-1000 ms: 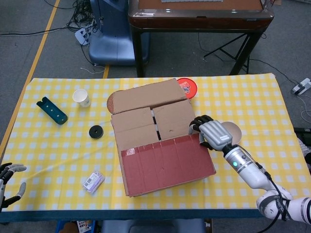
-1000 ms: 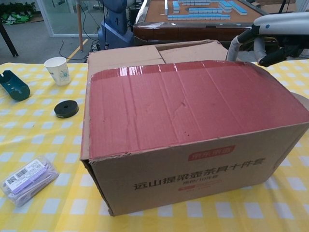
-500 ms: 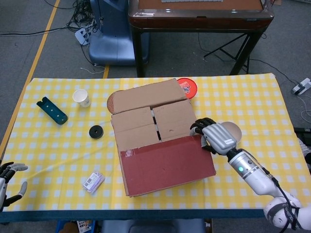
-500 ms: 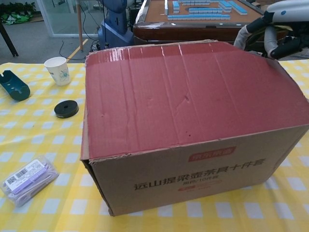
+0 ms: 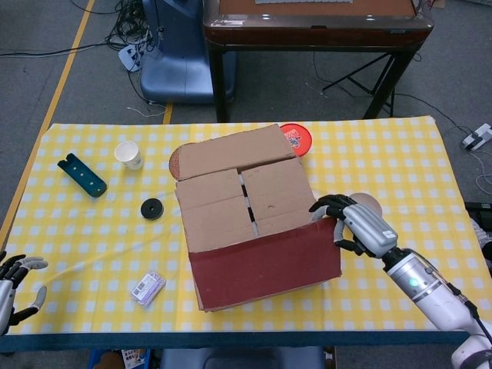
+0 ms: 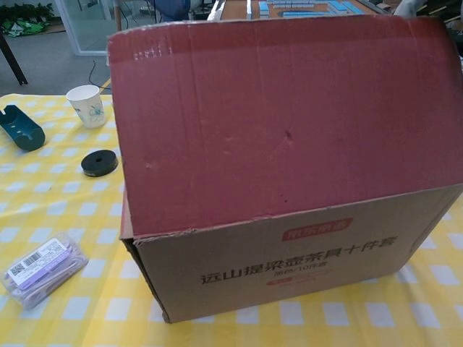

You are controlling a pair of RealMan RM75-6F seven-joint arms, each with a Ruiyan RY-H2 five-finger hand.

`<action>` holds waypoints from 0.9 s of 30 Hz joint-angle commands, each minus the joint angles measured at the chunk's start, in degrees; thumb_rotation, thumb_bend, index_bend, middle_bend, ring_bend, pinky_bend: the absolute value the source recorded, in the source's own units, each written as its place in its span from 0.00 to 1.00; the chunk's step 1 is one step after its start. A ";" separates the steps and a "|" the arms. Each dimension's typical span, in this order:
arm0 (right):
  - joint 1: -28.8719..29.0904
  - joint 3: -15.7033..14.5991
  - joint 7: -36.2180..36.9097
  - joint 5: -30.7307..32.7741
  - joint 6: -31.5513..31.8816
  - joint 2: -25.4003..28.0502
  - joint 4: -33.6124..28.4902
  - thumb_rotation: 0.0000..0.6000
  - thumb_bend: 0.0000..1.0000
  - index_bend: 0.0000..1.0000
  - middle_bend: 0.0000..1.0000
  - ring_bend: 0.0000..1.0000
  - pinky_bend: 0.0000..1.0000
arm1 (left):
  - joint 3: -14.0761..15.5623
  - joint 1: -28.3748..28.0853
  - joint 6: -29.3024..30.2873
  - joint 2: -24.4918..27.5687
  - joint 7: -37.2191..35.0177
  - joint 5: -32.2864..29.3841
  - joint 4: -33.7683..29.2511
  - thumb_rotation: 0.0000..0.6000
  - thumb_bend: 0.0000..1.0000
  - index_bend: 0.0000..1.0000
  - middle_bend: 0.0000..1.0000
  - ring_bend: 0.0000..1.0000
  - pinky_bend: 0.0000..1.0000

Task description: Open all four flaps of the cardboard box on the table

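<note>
Brown corrugated cardboard box (image 5: 254,231) sits at the middle of the desk (image 5: 400,161), which wears a yellow-and-white checked cloth. Its near flap, red on the outer face (image 6: 289,116), is lifted up steeply; in the chest view it fills most of the frame and hides what lies behind it. The front wall below carries dark printed characters and a small red label. From the head view, the far flap (image 5: 231,151) lies folded back towards 12 o'clock, and the two brown side flaps (image 5: 246,200) lie flat over the top, meeting along a dark seam.

At the box's 3 o'clock corner, the right hand (image 5: 361,227) has its fingers (image 5: 327,206) curled round the edge of the red flap, gripping it. The left hand (image 5: 11,280) hangs at the desk's 8 o'clock edge, holding nothing, fingers spread apart.

Towards 10 o'clock of the box stand a white paper cup (image 5: 128,154) and a teal plastic holder (image 5: 81,175); a black round disc (image 5: 152,208) lies at 9 o'clock, and a clear packet with a barcode label (image 5: 147,287) at 8 o'clock. A red round lid (image 5: 296,138) shows behind the box at 1 o'clock.
</note>
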 commanded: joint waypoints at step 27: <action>1.84 -18.44 69.93 -37.33 17.49 11.93 14.31 1.00 1.00 0.40 0.29 0.25 0.29 | -0.13 0.10 0.58 0.84 2.74 -0.09 -2.61 1.00 0.43 0.40 0.27 0.16 0.00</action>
